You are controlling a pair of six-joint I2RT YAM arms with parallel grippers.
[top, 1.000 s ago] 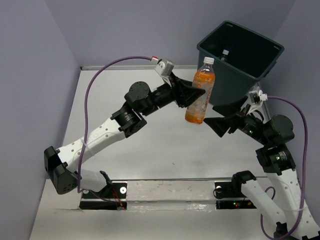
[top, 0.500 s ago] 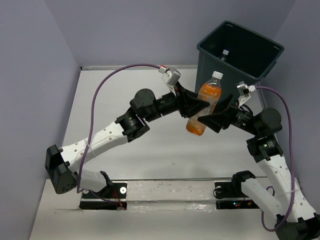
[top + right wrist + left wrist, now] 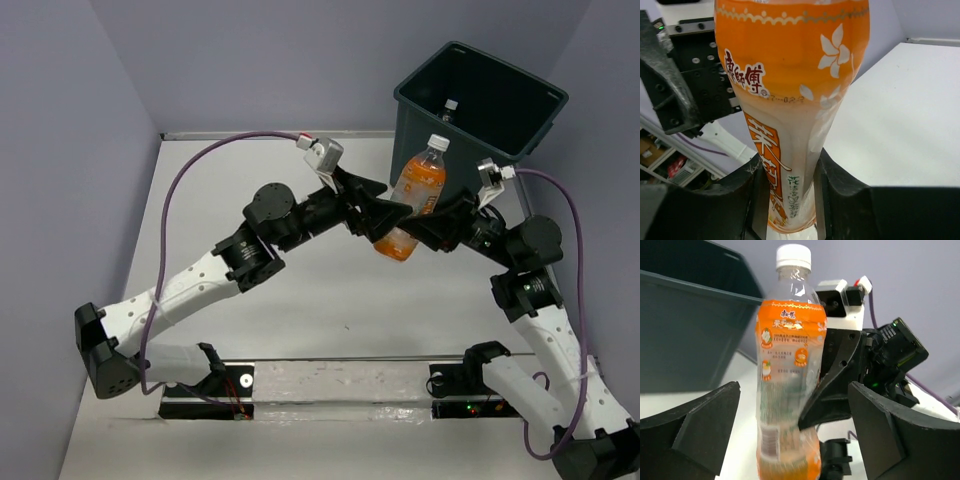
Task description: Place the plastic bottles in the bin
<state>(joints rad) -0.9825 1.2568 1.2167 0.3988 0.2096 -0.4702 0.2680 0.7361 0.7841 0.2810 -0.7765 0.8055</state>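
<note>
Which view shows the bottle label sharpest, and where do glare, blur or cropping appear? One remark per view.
Top external: even light, all sharp, glare only on the shiny strip by the arm bases. Left wrist: bottle label readable, its own fingers dark and soft. Right wrist: label sharpest and fills the frame, top cropped, lower-left background blurred.

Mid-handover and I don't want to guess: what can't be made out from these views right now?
- Inside of the bin, top view: its near wall hides the floor. Only the cap of a second bottle shows, so the count is unknown.
- Orange bottle: cap cut off by the top edge in the right wrist view, base cut off by the bottom edge in the left wrist view.
- Right gripper, top view: contact hidden behind the bottle.
</note>
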